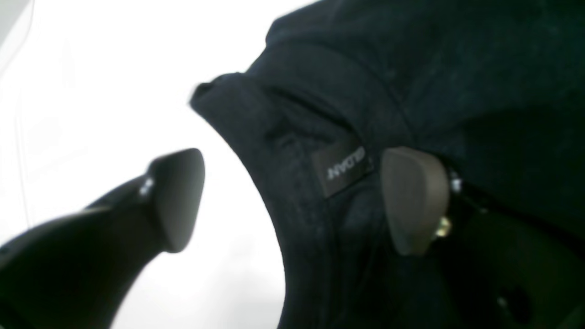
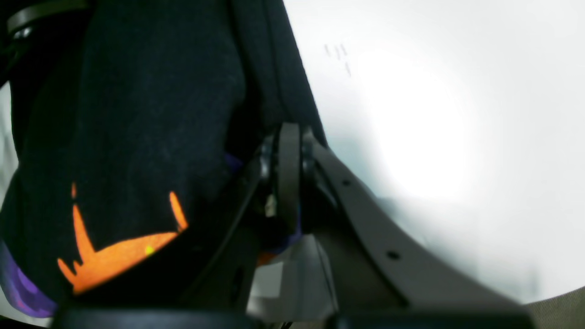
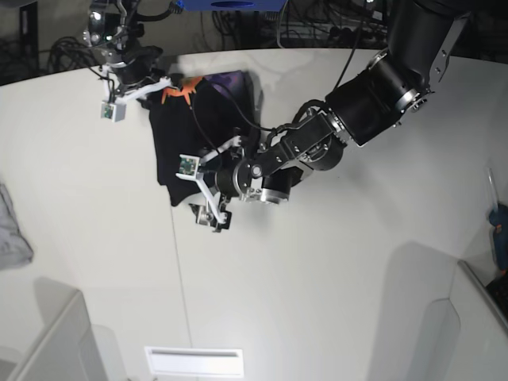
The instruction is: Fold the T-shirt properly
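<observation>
Soft black cotton T-shirt bunched near the far edge of the smooth white worktop. Left end effector spread wide astride the ribbed collar; right end effector shut and empty above the T-shirt's side edge.

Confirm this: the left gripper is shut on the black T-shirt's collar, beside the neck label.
Not shut. The left wrist view shows the left gripper open, its fingers spread either side of the black T-shirt collar, beside the neck label.
</observation>
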Robot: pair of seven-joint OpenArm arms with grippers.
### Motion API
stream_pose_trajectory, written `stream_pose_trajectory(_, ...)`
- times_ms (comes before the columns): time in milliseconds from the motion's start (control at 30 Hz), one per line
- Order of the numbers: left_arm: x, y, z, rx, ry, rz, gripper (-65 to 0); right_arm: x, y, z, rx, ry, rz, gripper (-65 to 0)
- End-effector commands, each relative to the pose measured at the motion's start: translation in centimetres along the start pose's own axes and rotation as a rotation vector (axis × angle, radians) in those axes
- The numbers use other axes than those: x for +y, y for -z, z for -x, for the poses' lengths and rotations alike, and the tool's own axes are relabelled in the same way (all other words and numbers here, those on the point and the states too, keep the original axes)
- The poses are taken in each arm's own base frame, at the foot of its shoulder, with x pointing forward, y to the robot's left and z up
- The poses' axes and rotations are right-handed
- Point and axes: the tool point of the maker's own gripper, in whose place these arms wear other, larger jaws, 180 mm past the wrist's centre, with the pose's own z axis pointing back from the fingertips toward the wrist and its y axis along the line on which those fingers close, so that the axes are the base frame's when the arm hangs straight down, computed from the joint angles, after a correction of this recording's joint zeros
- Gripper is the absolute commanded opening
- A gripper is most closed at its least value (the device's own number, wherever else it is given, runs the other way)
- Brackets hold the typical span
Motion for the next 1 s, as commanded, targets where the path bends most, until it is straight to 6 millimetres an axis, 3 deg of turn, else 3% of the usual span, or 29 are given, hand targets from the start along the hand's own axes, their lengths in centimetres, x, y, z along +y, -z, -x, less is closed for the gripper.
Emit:
stream_pose_trajectory(0, 1.8, -0.8, -2.0, -0.054, 0.025, -0.033, -1.8, 0.2, -0.3, -0.4, -0.016, -0.001, -0.008, -65.0)
stream_pose_trajectory(200, 7.4, -5.9, -4.0, -0.184, -0.096, -0.262, 0.0, -0.1, -0.6, 0.3, -0.001, 0.0, -0.002, -65.0)
stream_pose_trajectory(267, 8.5, -7.5, -3.7, -0.202, -0.135, -0.324, 0.0, -0.1, -0.7, 0.4, 0.002, -0.001, -0.002, -65.0)
stream_pose_trajectory(367, 9.1, -9.7, -1.7, -0.156, -0.215, -0.4, 0.0, -0.1, -0.9, 0.7, 0.007, -0.004, -0.004, -65.0)
stream_pose_trajectory(467, 8.9, -12.0, 0.0, -0.176, -0.369, -0.442, -13.0, 0.5, -1.1, 0.9, 0.012, -0.011, -0.018, -65.0)
stream_pose_trajectory(667, 4.7, -15.3, 4.6, -0.146, -0.501, -0.462, -65.0, 0.0, -1.7, -0.9, -0.034, -0.172, 0.053, -65.0)
stream_pose_trajectory(800, 0.5, -16.2, 7.9, -0.077, -0.581, -0.439, -65.0, -0.5, -2.7, -3.5, -0.125, -0.276, 0.107, -65.0)
stream_pose_trajectory(967, -3.9, -17.6, 8.0, -0.225, -0.668, -0.465, -65.0, -1.2, -3.9, -4.4, -0.233, -0.433, 0.166, -65.0)
